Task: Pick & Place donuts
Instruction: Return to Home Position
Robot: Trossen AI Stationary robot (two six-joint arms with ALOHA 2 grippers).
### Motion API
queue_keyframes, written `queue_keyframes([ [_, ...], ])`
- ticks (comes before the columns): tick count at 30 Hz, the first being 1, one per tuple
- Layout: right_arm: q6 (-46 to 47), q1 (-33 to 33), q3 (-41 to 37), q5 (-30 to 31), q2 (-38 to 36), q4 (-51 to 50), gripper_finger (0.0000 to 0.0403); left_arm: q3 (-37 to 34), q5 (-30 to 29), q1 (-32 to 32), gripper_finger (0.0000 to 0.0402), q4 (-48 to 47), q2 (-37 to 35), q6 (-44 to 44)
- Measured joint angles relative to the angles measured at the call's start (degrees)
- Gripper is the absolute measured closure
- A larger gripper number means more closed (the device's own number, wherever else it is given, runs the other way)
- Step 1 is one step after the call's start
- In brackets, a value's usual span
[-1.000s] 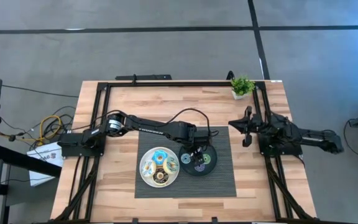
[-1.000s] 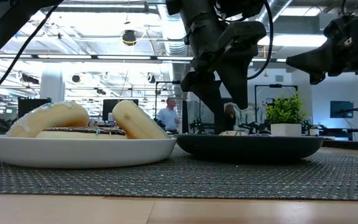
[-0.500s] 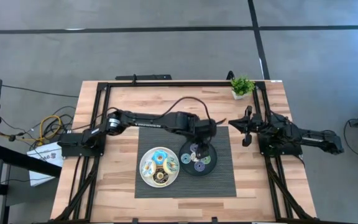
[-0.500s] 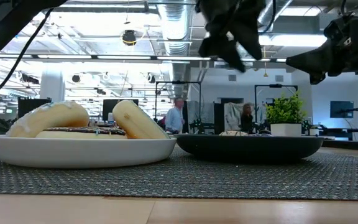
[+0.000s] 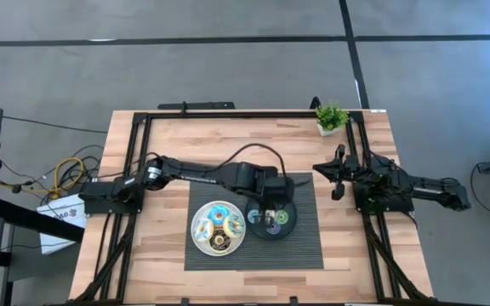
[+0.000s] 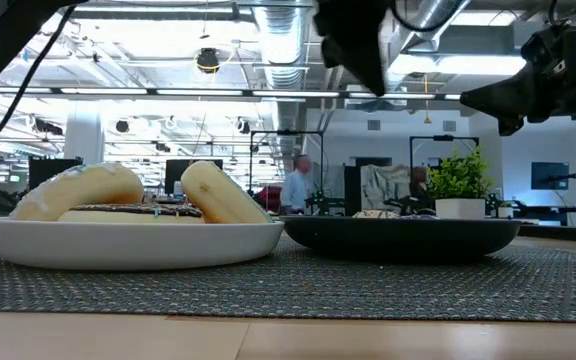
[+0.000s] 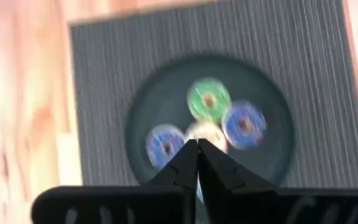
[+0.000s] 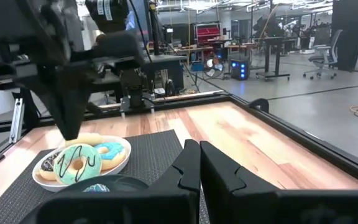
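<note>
Big donuts (image 6: 78,190) lie on the white plate (image 6: 128,246), small donuts (image 7: 208,99) on the black plate (image 7: 148,106). The left tool (image 7: 197,149), pressed together and empty, hangs above it. The right tool (image 8: 199,149), pressed together too, waits aside. Only going home looks left.

The left gripper (image 5: 268,201) hung over the upper edge of the black plate (image 5: 291,223) at mid-frame, which carried the small donuts (image 5: 281,218). Just left of it, the white plate (image 5: 196,240) held the large donuts (image 5: 218,215). Both plates sat on a grey mat (image 5: 306,251). The right gripper (image 5: 333,172) waited at right.
</note>
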Motion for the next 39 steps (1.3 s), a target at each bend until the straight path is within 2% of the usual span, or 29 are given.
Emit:
queue_keyframes([
  [6, 0.0, 0.0, 0.0, 0.0, 0.0, -0.02, 0.0403, -2.83, -2.92, -1.08, 0.0401, -7.22, -0.35, 0.46],
  [9, 0.0, 0.0, -0.02, 0.01, 0.0, -0.02, 0.0403, -10.6, -4.83, -1.91, 0.0401, -6.78, -4.37, -0.37],
  [11, 0.0, 0.0, -0.02, 0.01, 0.0, -0.02, 0.0403, -19.7, -5.61, -2.24, 0.0401, -3.17, -9.95, -1.03],
  [13, 0.01, 0.0, -0.02, 0.0, 0.0, -0.02, 0.0403, -31.53, -5.17, -2.44, 0.0401, 4.42, -17.48, -1.56],
  [19, 0.02, 0.0, -0.02, 0.01, 0.0, -0.04, 0.0403, -69.93, -0.84, -2.49, 0.0401, 31.01, -47.07, -6.35],
  [22, 0.02, 0.0, -0.02, 0.01, 0.0, -0.03, 0.0403, -85.05, 0.11, -3.11, 0.0401, 41.3, -62.22, -9.01],
  [25, 0.01, 0.0, -0.03, 0.01, 0.0, -0.04, 0.0403, -97.06, 0.71, -3.99, 0.0401, 48.28, -76.61, -7.14],
  [28, 0.02, 0.0, -0.04, 0.01, 0.0, -0.04, 0.0403, -106.33, 2.42, -4.68, 0.0401, 53.46, -89.76, 0.04],
  [30, 0.02, 0.0, -0.04, 0.01, 0.0, -0.04, 0.0403, -110.41, 3.28, -4.86, 0.0401, 54.86, -97.56, 1.53],
  [33, 0.02, 0.0, -0.04, 0.03, 0.0, -0.04, 0.0403, -114.19, 2.76, -4.94, 0.0401, 56.64, -107.73, -0.37],
  [39, 0.01, 0.0, -0.04, 0.01, 0.0, -0.04, 0.0403, -119.91, 3.0, -4.88, 0.0401, 58.23, -125.4, 5.03],
])
